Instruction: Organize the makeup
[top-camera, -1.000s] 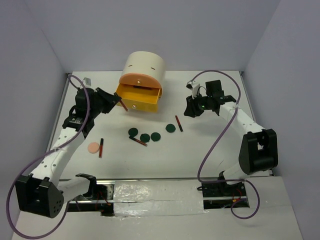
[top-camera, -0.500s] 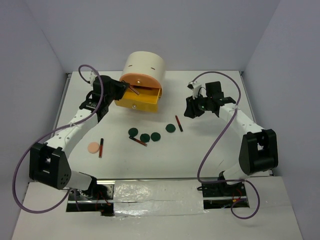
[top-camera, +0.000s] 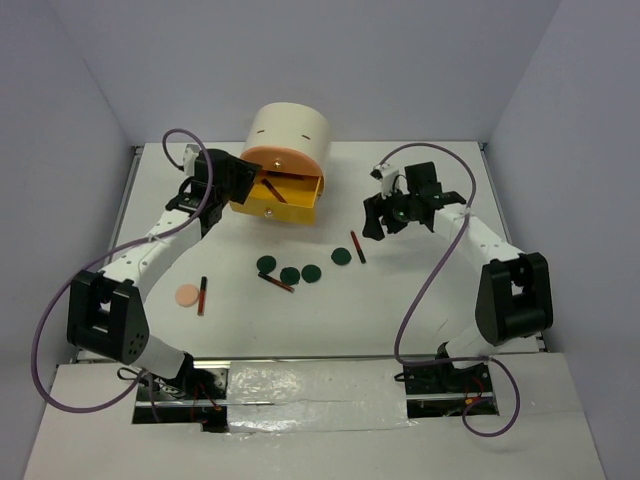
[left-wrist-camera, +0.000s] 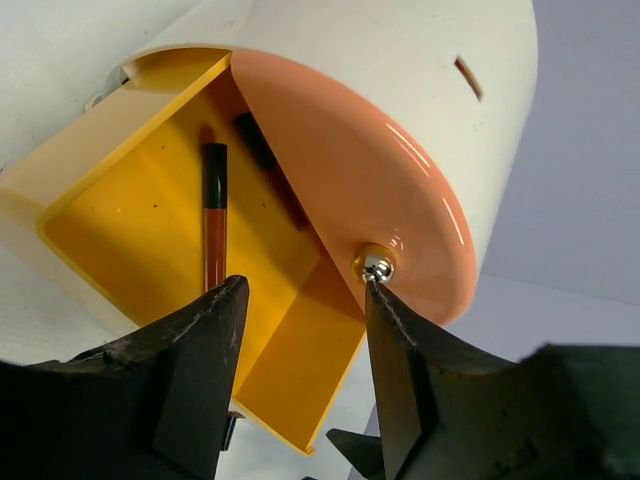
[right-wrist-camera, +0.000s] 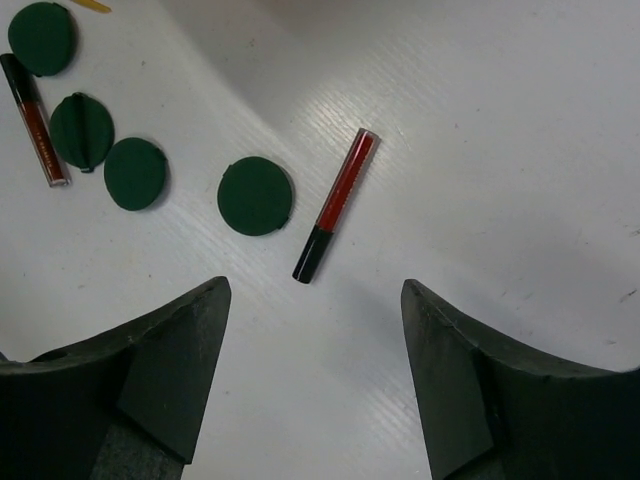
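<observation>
Left wrist view shows us the yellow drawer (left-wrist-camera: 120, 200) of the cream drum cabinet (left-wrist-camera: 400, 60) pulled out beneath the shut orange drawer (left-wrist-camera: 340, 170). A red lip-gloss tube (left-wrist-camera: 214, 235) lies flat on its floor, and further back sits a dark slim item (left-wrist-camera: 262, 150) that we cannot identify. The left gripper (left-wrist-camera: 300, 370) hangs just in front of that drawer, jaws parted and nothing between them, so we judge at least one tube to be put away. Most of the makeup lies out on the table (top-camera: 450, 300), and by our reckoning the job is in its early part. From above we count four dark green discs (top-camera: 290, 274) in a loose row near the middle. A second tube (top-camera: 357, 246) lies just beside the rightmost disc, a third tube (top-camera: 276, 282) lies against the lower edge of the row, and a fourth tube (top-camera: 202, 295) is next to a peach puff (top-camera: 186, 295) off to the left. The right gripper (right-wrist-camera: 315, 380) hovers over the second tube and the discs, fingers spread wide and empty. The tubes are slender, with a clear red body and a black cap. The discs are flat and matte, and the puff is a thin, pale round. We see no palettes in any view.
</observation>
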